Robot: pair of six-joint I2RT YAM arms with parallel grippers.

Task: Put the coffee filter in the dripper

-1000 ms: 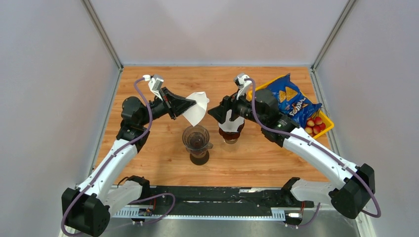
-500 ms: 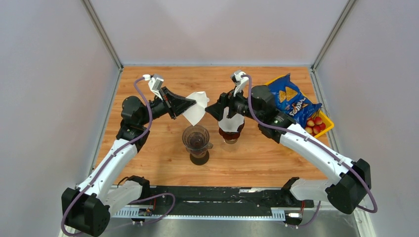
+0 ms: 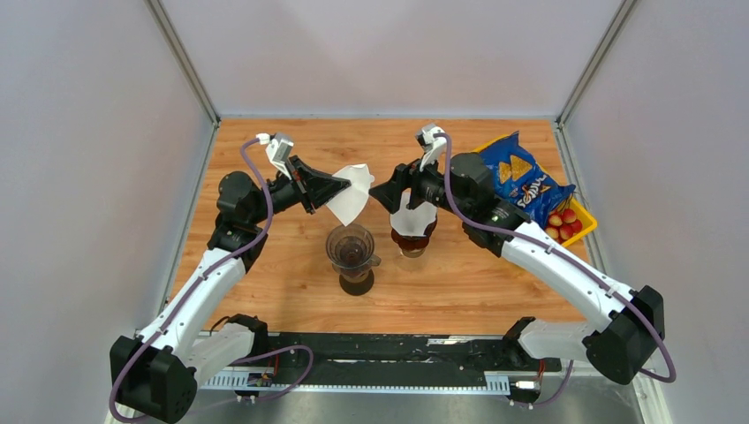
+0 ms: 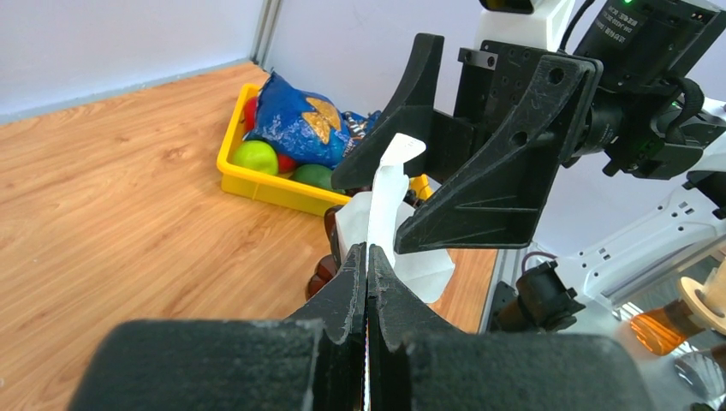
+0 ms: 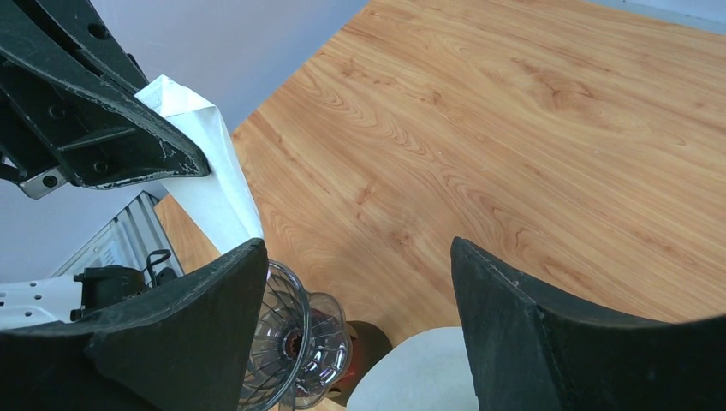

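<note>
**Filter held in the air above the dripper, not yet in it**

The left pincer [image 3: 341,187] is clamped tight on the white paper cone coffee filter [image 3: 351,198], gripping it by one edge. In the left wrist view its two black fingers [image 4: 351,287] meet on the thin paper. The filter hangs point down, clear of the wooden table [image 3: 291,274], just toward 12 o'clock from the clear ribbed glass dripper [image 3: 351,246], which stands near the table's centre.

The right pincer [image 3: 382,192] stands wide, holding nothing, just at 3 o'clock of the filter. It reaches over a dark brown glass vessel [image 3: 412,240] with a white paper in its mouth, which stands beside the dripper at its 3 o'clock. In the right wrist view the filter shows past the spread fingers, with the dripper's rim below.

At the table's 2 o'clock corner a yellow plastic tray [image 3: 586,226] holds a blue crisp bag [image 3: 517,181] and small red fruits [image 3: 561,223].
</note>
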